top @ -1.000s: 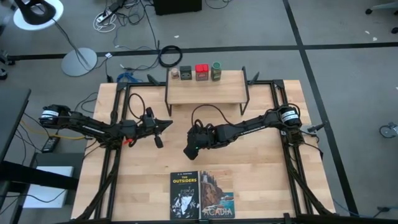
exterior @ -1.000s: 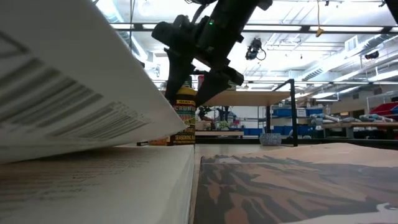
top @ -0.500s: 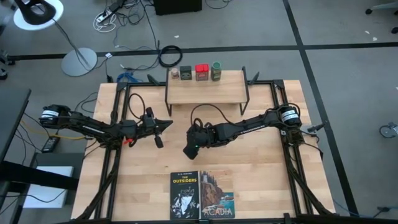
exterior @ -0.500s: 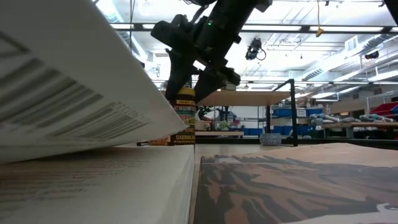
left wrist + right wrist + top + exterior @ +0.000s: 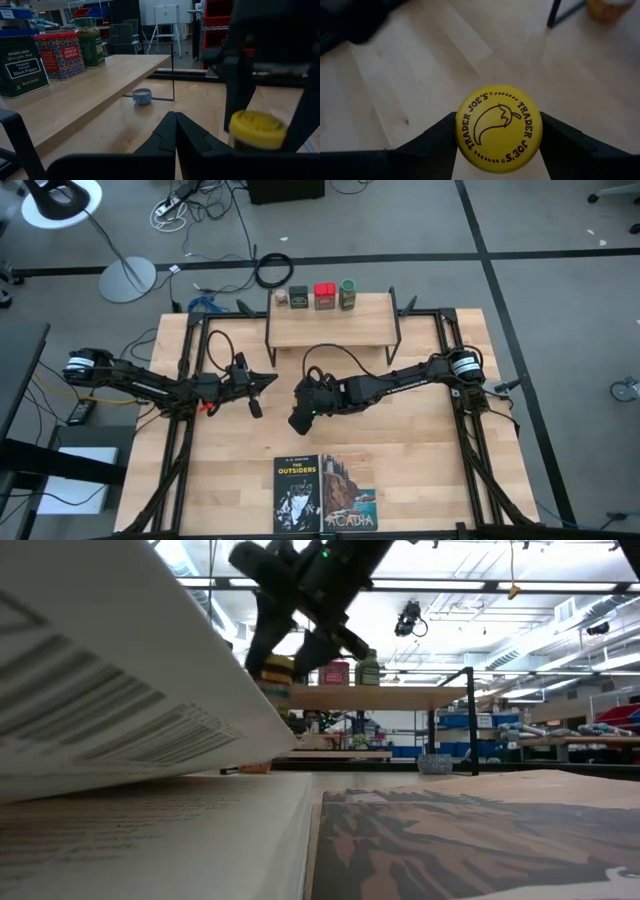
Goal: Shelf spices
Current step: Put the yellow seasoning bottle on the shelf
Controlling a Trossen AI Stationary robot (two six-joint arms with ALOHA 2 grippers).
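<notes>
My right gripper [image 5: 297, 422] is over the middle of the table, shut on a yellow-lidded round spice jar [image 5: 498, 129], which the low view shows off the tabletop [image 5: 277, 678]. On the shelf [image 5: 330, 328] at the table's far edge stand a dark tin [image 5: 20, 67], a red tin [image 5: 61, 54] and a green-lidded jar [image 5: 92, 42], lined up along its back edge. My left gripper [image 5: 270, 378] waits shut at the table's left and points level toward the jar. My right gripper pinches the jar at its yellow lid [image 5: 465, 131], one finger [image 5: 432, 137] on each side. The fingers come slanting down from the table's right. The jar hangs upright between them [image 5: 257, 131], lifted clear of the table.
Two paperback books [image 5: 297, 492] [image 5: 349, 492] lie side by side at the near edge. A small round tin [image 5: 142, 96] sits on the table under the shelf. The shelf's black legs [image 5: 398, 330] stand at its ends. Bare wood lies between the jar and the shelf.
My right gripper has shut on the yellow-lidded jar, which stood on the table between its open fingers. It has then risen and gone slightly toward the table's left, lifting the jar clear of the tabletop and keeping it upright.
</notes>
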